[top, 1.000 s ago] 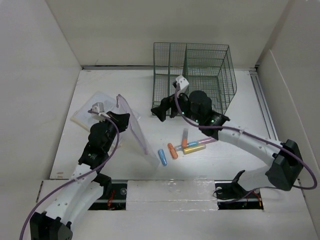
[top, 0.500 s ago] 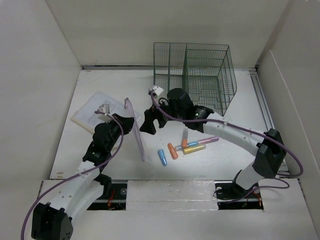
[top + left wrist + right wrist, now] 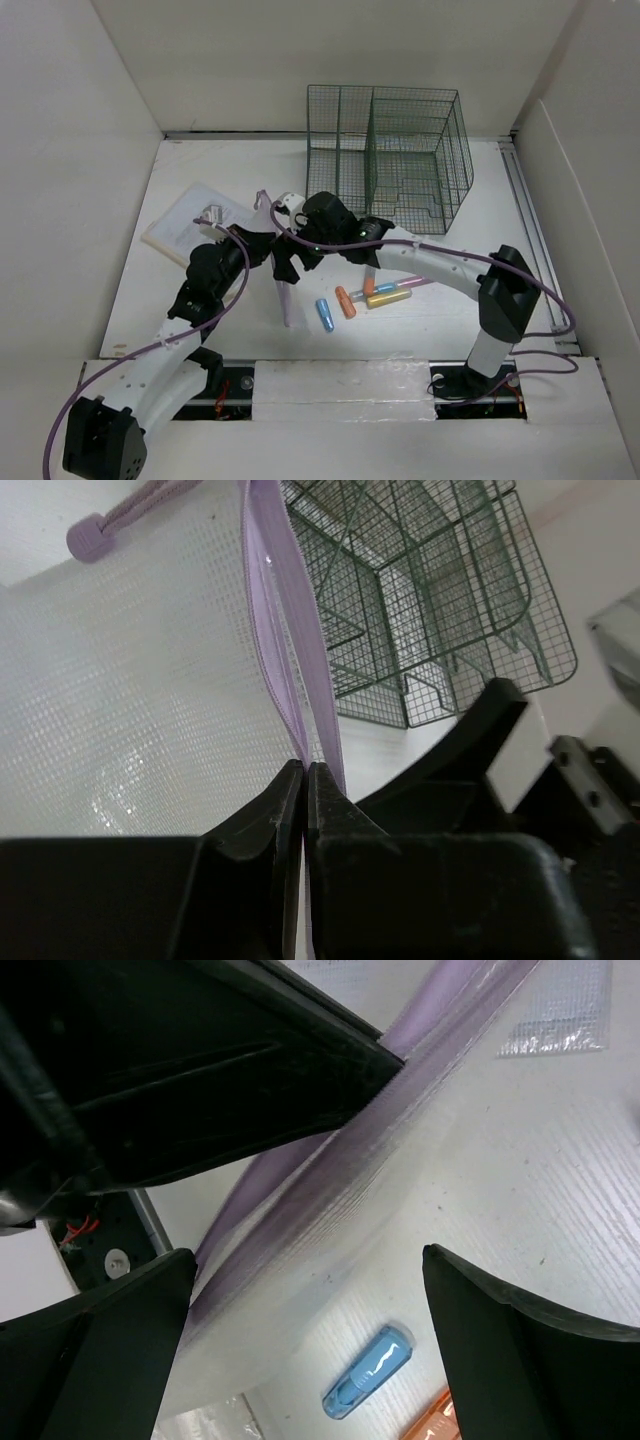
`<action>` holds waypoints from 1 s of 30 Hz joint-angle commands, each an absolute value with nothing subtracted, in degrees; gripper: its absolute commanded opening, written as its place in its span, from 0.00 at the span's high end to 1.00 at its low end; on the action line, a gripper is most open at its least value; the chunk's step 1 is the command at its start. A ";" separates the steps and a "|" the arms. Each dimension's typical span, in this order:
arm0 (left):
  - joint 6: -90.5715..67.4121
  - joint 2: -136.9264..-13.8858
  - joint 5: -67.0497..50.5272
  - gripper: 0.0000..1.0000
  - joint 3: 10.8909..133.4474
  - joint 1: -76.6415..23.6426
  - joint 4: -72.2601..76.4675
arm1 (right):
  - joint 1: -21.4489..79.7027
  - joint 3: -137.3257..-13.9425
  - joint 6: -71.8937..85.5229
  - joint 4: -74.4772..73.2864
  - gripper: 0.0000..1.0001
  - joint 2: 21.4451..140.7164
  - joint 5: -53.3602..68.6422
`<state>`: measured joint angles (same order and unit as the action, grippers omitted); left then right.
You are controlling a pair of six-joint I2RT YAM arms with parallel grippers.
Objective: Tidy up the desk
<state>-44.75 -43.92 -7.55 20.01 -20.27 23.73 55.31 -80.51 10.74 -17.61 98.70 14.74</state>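
Observation:
On the white desk [image 3: 230, 165] my left gripper [image 3: 262, 245] is shut on the purple zip edge of a clear mesh pouch [image 3: 282, 292], which stands edge-on. The left wrist view shows the fingertips [image 3: 304, 768] pinching that purple edge [image 3: 290, 660]. My right gripper [image 3: 285, 265] is open right beside the pouch. In the right wrist view the pouch [image 3: 330, 1210] lies between its spread fingers [image 3: 130, 1330], untouched. A blue marker [image 3: 324, 314], an orange marker [image 3: 345, 301] and a yellow marker [image 3: 388, 297] lie together on the desk.
A dark green wire basket [image 3: 390, 150] stands at the back, also seen as the basket [image 3: 430, 600] behind the pouch. A flat paper pad [image 3: 185, 215] lies at the left. White panel walls close in the sides and back.
My right arm has swung left from the basket to the pouch, its gripper staying open. The left gripper has turned the held pouch from slanted to nearly edge-on.

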 commanded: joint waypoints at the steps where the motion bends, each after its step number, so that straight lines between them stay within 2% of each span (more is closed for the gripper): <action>1: -46.23 -41.75 -9.14 1.00 21.01 -20.57 27.68 | 55.55 -85.07 12.21 -15.65 0.00 99.66 14.14; 12: -47.11 -43.33 -9.14 1.00 19.60 -20.57 29.53 | 55.55 -85.96 14.24 -13.98 0.00 99.76 19.68; 16: -47.99 -42.80 -9.14 1.00 19.42 -20.57 30.14 | 55.55 -84.64 15.47 -12.91 0.00 98.87 14.71; 19: -48.25 -42.10 -9.67 1.00 19.95 -20.57 29.97 | 54.50 -84.55 15.99 -13.89 0.00 101.68 16.16; 22: -49.22 -41.66 -10.98 1.00 19.69 -20.57 30.58 | 54.49 -81.05 18.01 -8.89 0.00 101.95 14.34; 27: -50.18 -40.78 -12.48 1.00 20.13 -20.57 29.97 | 53.96 -78.40 18.11 -4.58 0.10 101.87 10.55; 30: -51.24 -40.34 -13.79 1.00 21.18 -20.57 28.92 | 53.35 -76.38 18.02 -0.63 0.28 102.04 12.82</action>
